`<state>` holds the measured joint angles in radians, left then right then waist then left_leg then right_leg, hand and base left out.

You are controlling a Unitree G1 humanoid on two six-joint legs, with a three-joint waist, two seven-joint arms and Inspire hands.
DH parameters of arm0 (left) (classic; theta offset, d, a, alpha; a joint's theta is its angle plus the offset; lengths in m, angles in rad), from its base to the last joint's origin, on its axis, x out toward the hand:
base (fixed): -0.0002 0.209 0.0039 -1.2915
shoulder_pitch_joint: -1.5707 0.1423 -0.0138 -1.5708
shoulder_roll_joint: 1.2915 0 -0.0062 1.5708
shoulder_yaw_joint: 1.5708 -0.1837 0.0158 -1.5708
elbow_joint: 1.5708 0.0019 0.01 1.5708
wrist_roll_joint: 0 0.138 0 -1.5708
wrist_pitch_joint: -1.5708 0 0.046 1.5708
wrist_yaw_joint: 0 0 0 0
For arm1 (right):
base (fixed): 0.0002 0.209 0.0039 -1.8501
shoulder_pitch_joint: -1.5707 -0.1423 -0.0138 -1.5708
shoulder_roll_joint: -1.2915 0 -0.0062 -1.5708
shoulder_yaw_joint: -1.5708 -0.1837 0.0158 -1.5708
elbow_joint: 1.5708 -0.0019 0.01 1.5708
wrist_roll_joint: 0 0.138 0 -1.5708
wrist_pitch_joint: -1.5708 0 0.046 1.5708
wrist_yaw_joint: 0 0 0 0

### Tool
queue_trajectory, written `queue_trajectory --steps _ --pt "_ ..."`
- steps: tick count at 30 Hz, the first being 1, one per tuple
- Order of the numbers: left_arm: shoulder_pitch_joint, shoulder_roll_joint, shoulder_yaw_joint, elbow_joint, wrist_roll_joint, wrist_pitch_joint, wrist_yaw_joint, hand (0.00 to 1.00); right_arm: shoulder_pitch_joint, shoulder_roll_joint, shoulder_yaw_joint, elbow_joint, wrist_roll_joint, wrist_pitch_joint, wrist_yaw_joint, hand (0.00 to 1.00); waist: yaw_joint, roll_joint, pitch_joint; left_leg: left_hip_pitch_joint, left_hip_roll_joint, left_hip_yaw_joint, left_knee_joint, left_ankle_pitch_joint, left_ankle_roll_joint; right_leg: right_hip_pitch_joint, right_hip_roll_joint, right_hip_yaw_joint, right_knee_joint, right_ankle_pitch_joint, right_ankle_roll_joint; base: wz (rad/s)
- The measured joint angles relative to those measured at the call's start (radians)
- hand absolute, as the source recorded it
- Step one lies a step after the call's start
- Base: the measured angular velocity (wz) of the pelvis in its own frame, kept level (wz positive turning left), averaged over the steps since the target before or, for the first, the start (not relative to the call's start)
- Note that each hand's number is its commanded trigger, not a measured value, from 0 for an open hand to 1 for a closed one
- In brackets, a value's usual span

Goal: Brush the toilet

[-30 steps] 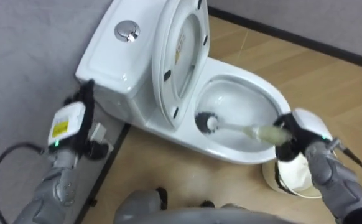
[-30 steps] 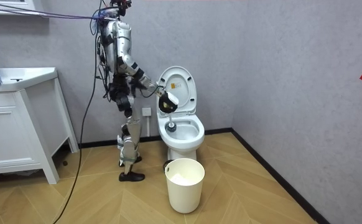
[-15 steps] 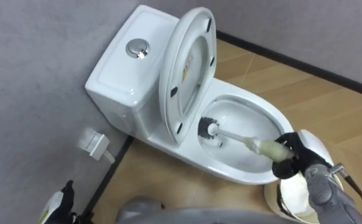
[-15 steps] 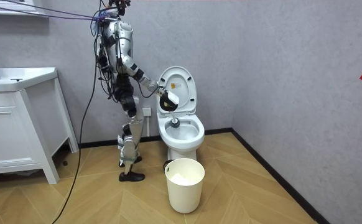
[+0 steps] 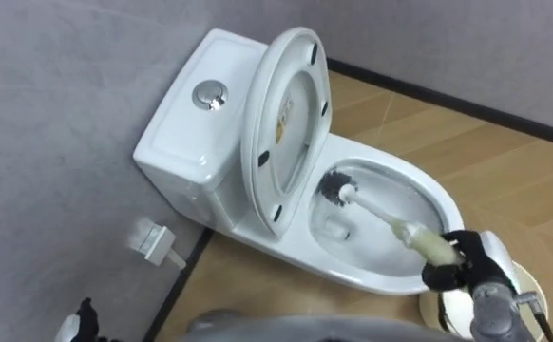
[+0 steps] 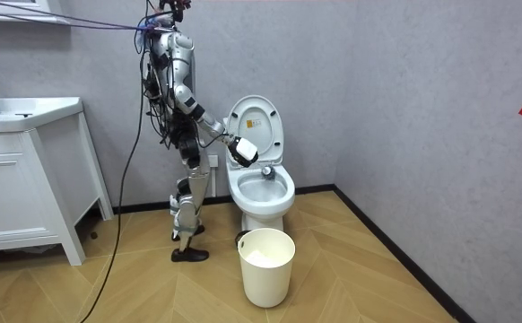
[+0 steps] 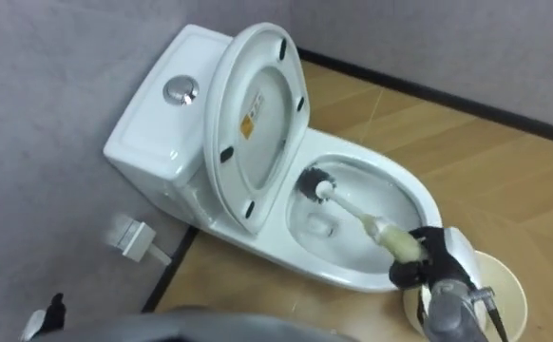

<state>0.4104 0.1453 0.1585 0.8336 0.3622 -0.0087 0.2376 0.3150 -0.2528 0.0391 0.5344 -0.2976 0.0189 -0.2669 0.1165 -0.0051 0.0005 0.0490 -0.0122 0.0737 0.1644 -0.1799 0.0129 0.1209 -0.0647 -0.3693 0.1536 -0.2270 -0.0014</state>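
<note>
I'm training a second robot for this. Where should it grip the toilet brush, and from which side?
By the thick pale end of the brush handle, from the front of the bowl: the handle slants up over the front rim, its bristles down at the back beside the raised seat. The right robot hand holds it there.

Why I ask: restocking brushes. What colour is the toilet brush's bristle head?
Black bristles on the toilet brush, clearest in the left eye view.

The sticker (image 5: 283, 120) on the toilet lid (image 5: 301, 71) cannot be read.
</note>
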Motion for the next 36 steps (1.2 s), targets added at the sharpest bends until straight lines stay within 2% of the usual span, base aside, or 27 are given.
queue_trajectory --steps 2,6,9,12,15,18,21,26,32,33,34,36 --pt "-0.012 -0.008 0.0 0.021 -0.008 0.011 0.009 0.0 0.0 0.008 -0.001 0.0 0.029 -0.013 -0.024 1.0 -0.005 -0.006 0.0004 0.009 0.0 0.009 0.0 0.0 0.0 0.002 0.002 0.027 0.0 0.001 -0.001 -0.16" --pt "-0.053 -0.02 -0.001 0.021 -0.02 0.013 0.023 0.0 -0.002 0.057 -0.027 0.001 0.103 -0.067 -0.075 1.0 -0.042 -0.017 0.001 0.015 0.0 0.025 -0.003 0.0 0.0 0.003 0.011 0.069 -0.001 0.002 -0.003 -0.09" --pt "-0.106 -0.02 -0.001 0.016 -0.058 -0.007 0.031 0.0 -0.003 0.064 -0.032 -0.004 0.164 -0.097 -0.103 1.0 -0.063 -0.017 0.001 0.024 0.003 0.045 -0.006 0.0 0.0 0.002 0.013 0.11 -0.001 0.005 -0.007 -0.24" --pt "-0.148 -0.021 -0.009 0.015 -0.08 -0.039 0.035 0.0 -0.003 0.064 -0.043 -0.005 0.186 -0.119 -0.129 1.0 -0.076 -0.011 0.0021 0.044 0.015 0.089 -0.015 -0.001 0.0 0.0 0.017 0.149 0.001 0.012 -0.008 -0.38" --pt "-0.154 -0.021 -0.048 0.015 -0.088 -0.059 0.035 0.0 -0.012 0.066 -0.076 -0.005 0.189 -0.135 -0.174 1.0 -0.109 0.004 0.0025 0.062 0.018 0.123 -0.024 -0.008 0.0 -0.004 0.025 0.193 0.002 0.018 -0.007 -0.39" --pt "-0.156 -0.021 -0.064 0.018 -0.09 -0.064 0.034 0.0 -0.012 0.071 -0.1 -0.005 0.218 -0.14 -0.211 1.0 -0.117 0.011 0.0012 0.067 0.026 0.147 -0.033 -0.016 -0.001 -0.018 0.039 0.231 0.005 0.02 -0.008 -0.31" --pt "-0.142 -0.021 -0.064 0.024 -0.092 -0.065 0.034 0.0 -0.008 0.081 -0.105 -0.005 0.255 -0.142 -0.248 1.0 -0.137 0.013 -0.001 0.071 0.032 0.17 -0.035 -0.017 -0.002 -0.027 0.045 0.247 0.011 0.023 -0.009 -0.19" --pt "-0.132 -0.02 -0.064 0.031 -0.094 -0.066 0.032 0.0 0.0 0.103 -0.105 -0.002 0.258 -0.154 -0.265 1.0 -0.143 0.019 -0.0042 0.071 0.031 0.188 -0.034 -0.018 -0.003 -0.037 0.05 0.273 0.014 0.025 -0.012 -0.15" --pt "-0.133 -0.019 -0.064 0.051 -0.098 -0.076 0.032 0.0 -0.002 0.103 -0.104 0.037 0.355 -0.162 -0.276 1.0 -0.143 0.021 -0.0007 0.081 0.03 0.19 -0.034 -0.018 -0.003 -0.034 0.05 0.288 0.013 0.025 -0.012 -0.08" --pt "-0.134 -0.019 -0.064 0.051 -0.099 -0.075 0.032 0.0 -0.004 0.103 -0.105 0.05 0.365 -0.162 -0.276 0.62 -0.144 0.021 -0.0009 0.082 0.03 0.19 -0.034 -0.018 -0.003 -0.034 0.05 0.288 0.013 0.025 -0.012 0.0" --pt "-0.133 -0.019 -0.064 0.052 -0.1 -0.076 0.032 0.0 -0.009 0.104 -0.105 0.079 0.381 -0.162 -0.276 0.02 -0.144 0.021 -0.0008 0.082 0.03 0.189 -0.034 -0.018 -0.003 -0.034 0.051 0.29 0.013 0.025 -0.012 0.0" --pt "-0.131 -0.019 -0.063 0.064 -0.097 -0.076 0.032 0.0 -0.008 0.107 -0.107 0.12 0.427 -0.161 -0.27 0.0 -0.154 0.019 -0.0016 0.082 0.03 0.189 -0.034 -0.018 -0.003 -0.03 0.05 0.289 0.002 0.025 -0.012 0.0"
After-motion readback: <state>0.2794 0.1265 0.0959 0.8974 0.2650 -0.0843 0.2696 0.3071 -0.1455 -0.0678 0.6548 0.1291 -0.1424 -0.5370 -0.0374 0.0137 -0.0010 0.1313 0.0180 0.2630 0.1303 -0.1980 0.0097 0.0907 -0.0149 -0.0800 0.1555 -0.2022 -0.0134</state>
